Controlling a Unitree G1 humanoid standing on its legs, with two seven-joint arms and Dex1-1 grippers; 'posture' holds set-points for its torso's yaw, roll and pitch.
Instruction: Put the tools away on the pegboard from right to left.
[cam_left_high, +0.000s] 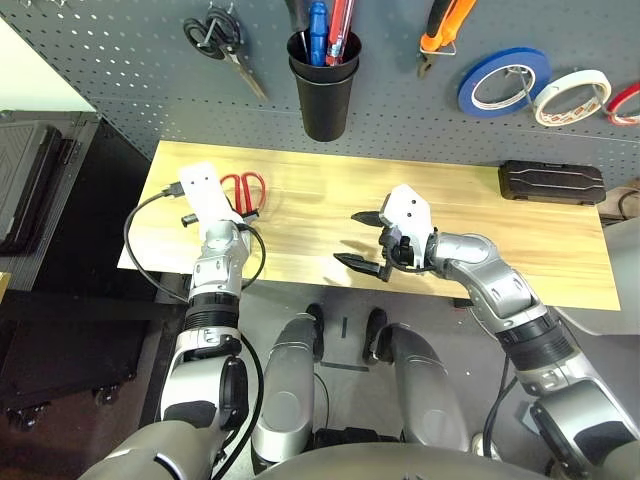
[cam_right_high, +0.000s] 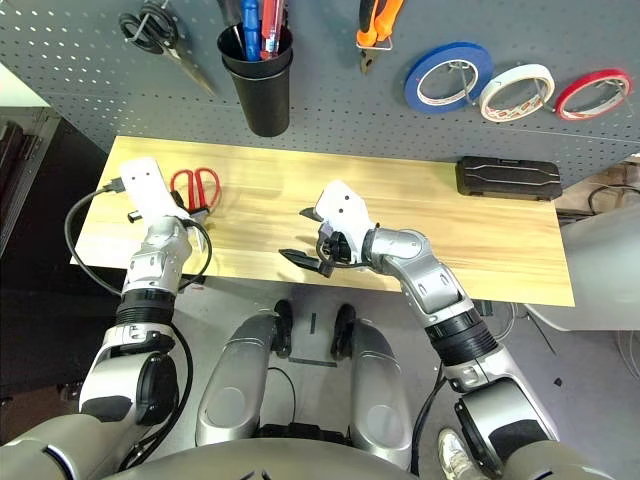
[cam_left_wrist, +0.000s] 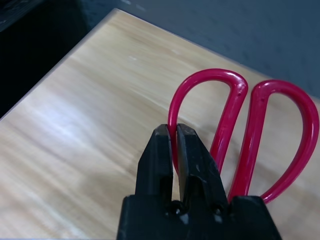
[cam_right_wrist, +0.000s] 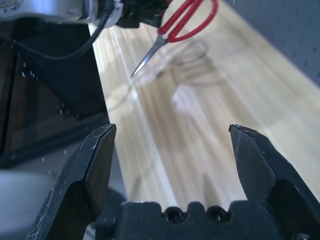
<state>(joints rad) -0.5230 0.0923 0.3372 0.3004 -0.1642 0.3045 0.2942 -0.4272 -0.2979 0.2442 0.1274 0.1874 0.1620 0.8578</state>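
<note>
At the left of the left eye view, we have our left gripper (cam_left_wrist: 175, 131) over the left end of the wooden table (cam_left_high: 300, 200), its jaws closed on the outer side of one loop of the red-handled scissors (cam_left_wrist: 215, 145). In the left wrist view we see both red loops side by side, the tips pinching the nearer one. In the right wrist view the blades slant down toward the lower left of the frame, near the table's edge.

Our right gripper (cam_right_wrist: 172, 127) is over the middle of the table, its jaws spread wide with nothing between them.

Across the top of the left eye view runs the grey pegboard (cam_left_high: 180, 80). On its upper left hang the black-handled scissors (cam_left_high: 212, 35), and at upper centre is the black cup (cam_left_high: 325, 105) with a blue tool and a red one standing in it. To the right of the cup hang the orange-and-black-handled pliers (cam_left_high: 446, 25), then the blue tape roll (cam_left_high: 535, 62), the cream-white tape roll (cam_left_high: 548, 117) and, at the right edge, the red tape roll (cam_left_high: 618, 116). A black case (cam_left_high: 552, 183) lies at the table's right end.
</note>
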